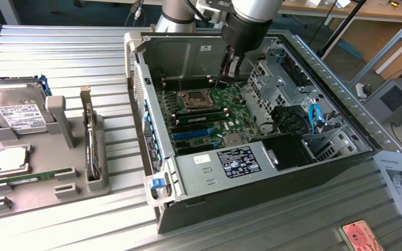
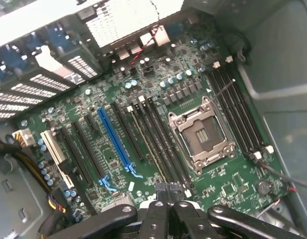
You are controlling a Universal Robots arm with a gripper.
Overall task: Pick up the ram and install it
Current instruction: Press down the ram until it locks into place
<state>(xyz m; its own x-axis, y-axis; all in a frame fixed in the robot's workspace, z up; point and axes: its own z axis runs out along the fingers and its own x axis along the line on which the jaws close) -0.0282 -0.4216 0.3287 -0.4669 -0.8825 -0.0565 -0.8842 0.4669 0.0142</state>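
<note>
The ram (image 2: 148,144) stands on edge in a black slot of the green motherboard (image 2: 93,102), beside the open processor socket (image 2: 198,132). In the exterior view it is a thin green strip (image 1: 199,117) among the slots. My gripper (image 1: 223,77) reaches down into the open computer case, above the board's far side. Its fingers are shut together with nothing between them. In the wrist view the gripper (image 2: 166,196) hangs over one end of the seated ram; I cannot tell whether it touches it.
A grey tray (image 1: 61,157) at the exterior view's left holds a hard disk (image 1: 16,112), a square silver processor chip (image 1: 11,159) and another green stick (image 1: 30,179). The case walls (image 1: 208,167) and a drive cage (image 1: 285,78) hem the board in. Cables (image 1: 316,117) lie by the cage.
</note>
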